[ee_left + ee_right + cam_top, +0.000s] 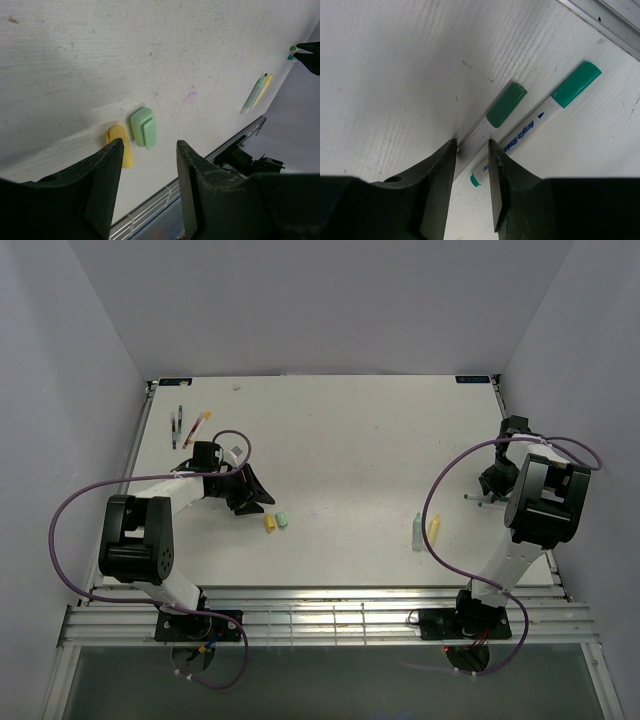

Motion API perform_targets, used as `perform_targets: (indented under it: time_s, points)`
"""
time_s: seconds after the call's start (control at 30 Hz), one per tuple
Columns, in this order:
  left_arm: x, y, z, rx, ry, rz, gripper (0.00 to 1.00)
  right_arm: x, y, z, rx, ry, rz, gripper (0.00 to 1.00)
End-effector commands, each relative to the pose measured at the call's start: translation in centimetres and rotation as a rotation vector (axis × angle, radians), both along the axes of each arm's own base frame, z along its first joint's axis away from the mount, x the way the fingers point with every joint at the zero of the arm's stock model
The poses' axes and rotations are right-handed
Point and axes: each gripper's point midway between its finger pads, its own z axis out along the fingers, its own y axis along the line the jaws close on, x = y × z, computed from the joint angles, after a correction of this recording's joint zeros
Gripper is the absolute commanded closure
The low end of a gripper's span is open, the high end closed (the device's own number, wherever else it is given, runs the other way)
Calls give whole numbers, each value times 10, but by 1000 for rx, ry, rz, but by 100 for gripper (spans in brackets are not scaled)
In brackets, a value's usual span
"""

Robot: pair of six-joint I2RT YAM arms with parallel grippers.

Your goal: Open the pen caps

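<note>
Two loose pen caps lie left of centre, a yellow cap (269,524) (125,147) and a light-green cap (282,519) (144,127). My left gripper (245,492) (149,144) hovers just above them, open and empty. Near the right edge lie two white pens side by side, one with a dark-green cap (506,105), the other with a teal cap (576,84). My right gripper (495,482) (471,142) is low on the table, its narrow open jaws astride the white barrel of the dark-green-capped pen (479,134). A pale-green marker barrel (417,530) (252,95) and a yellow one (434,528) lie front right.
Several thin pens (182,426) lie at the table's far left corner. The slatted metal rail (330,615) runs along the front edge. Purple cables (75,505) loop beside each arm.
</note>
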Motion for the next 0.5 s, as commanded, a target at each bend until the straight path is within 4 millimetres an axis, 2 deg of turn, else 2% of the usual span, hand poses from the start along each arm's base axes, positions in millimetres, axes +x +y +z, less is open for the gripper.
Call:
perform_targets:
  time_s: [0.0,0.13,0.27,0.47]
  points:
    - [8,-2,11,1,-41,-13,43,-3,0,-12,12,21,2,62]
    - [9,-2,12,2,-45,-12,43,2,7,-19,33,25,19,62]
    - [11,-1,15,7,-48,-11,43,13,23,-29,54,47,78,65]
    - [17,0,26,17,-68,-6,43,27,50,-42,85,82,178,83]
